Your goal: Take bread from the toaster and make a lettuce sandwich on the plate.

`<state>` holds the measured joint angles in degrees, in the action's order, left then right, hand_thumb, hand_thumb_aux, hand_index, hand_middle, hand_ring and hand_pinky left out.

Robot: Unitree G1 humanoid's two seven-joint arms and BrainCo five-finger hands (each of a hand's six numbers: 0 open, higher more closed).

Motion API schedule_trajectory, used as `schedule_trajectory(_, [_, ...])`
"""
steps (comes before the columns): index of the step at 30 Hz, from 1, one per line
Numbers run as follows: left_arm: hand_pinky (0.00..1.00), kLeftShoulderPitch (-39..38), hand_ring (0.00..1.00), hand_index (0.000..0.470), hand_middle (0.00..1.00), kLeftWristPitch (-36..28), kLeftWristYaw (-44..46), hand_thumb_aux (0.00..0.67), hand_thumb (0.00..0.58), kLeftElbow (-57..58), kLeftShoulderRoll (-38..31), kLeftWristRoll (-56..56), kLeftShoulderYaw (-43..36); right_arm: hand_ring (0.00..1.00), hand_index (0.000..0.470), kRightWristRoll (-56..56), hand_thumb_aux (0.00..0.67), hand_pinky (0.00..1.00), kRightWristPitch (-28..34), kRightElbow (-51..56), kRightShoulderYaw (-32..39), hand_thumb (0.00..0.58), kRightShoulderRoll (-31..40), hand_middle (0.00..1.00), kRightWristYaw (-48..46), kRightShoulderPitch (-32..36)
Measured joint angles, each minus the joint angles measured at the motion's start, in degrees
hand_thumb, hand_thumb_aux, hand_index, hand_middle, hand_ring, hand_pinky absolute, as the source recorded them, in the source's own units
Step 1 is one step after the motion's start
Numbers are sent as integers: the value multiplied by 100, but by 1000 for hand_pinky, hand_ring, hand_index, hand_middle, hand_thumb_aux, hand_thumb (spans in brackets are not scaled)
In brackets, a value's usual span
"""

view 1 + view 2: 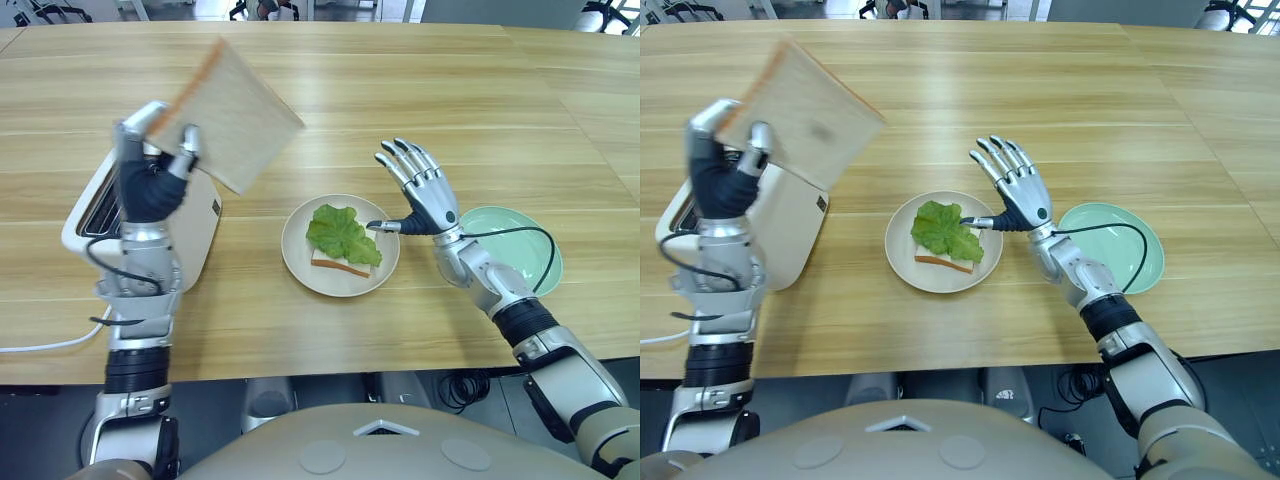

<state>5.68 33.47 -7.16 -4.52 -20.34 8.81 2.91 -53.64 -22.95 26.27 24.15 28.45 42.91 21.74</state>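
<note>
Two bread slices: the raised slice (232,118), long axis slanting down rightward, is clamped in the left hand (150,170) above one toaster (203,228). The second slice (335,266) lies under one lettuce leaf (342,233) on the beige plate (298,262). The right hand (420,188), fingers spread, is between it and one green plate (522,232).

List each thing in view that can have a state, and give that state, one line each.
left hand, shut on the top bread slice, above the toaster
top bread slice, held tilted in the air
toaster, upright on the table
bottom bread slice, flat on the beige plate
lettuce leaf, laid on the bottom bread slice
right hand, open, fingers spread beside the beige plate
green plate, flat on the table
</note>
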Motion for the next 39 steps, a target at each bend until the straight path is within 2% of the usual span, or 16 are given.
schedule_trajectory(5, [1000, 300, 1000, 460, 1000, -238, 1309, 670, 580, 749, 318, -410, -1047, 0, 0, 30, 0, 0, 8, -247, -305, 0, 150, 0, 184, -110])
schedule_trajectory(13, [1000, 1222, 1000, 460, 1000, -247, 2981, 670, 580, 2808, 444, -849, -1454, 0, 0, 221, 0, 0, -98, -580, -756, 0, 557, 0, 220, -383])
schedule_trajectory(21, [1000, 2378, 1000, 460, 1000, -176, 4414, 670, 580, 4603, 519, -1182, -1426, 0, 0, 368, 0, 0, -698, -805, -579, 0, 626, 0, -475, -720])
schedule_trajectory(30, [1000, 3295, 1000, 460, 1000, 155, 4781, 670, 580, 6088, 714, -935, -1394, 0, 0, 995, 0, 0, -1354, -1305, -239, 0, 591, 0, -2015, -1158])
schedule_trajectory(39, [1000, 3655, 1000, 460, 1000, 244, 4310, 670, 580, 7133, 1000, -276, -1459, 0, 0, 1385, 0, 0, -1540, -1628, -87, 0, 578, 0, -3330, -1470])
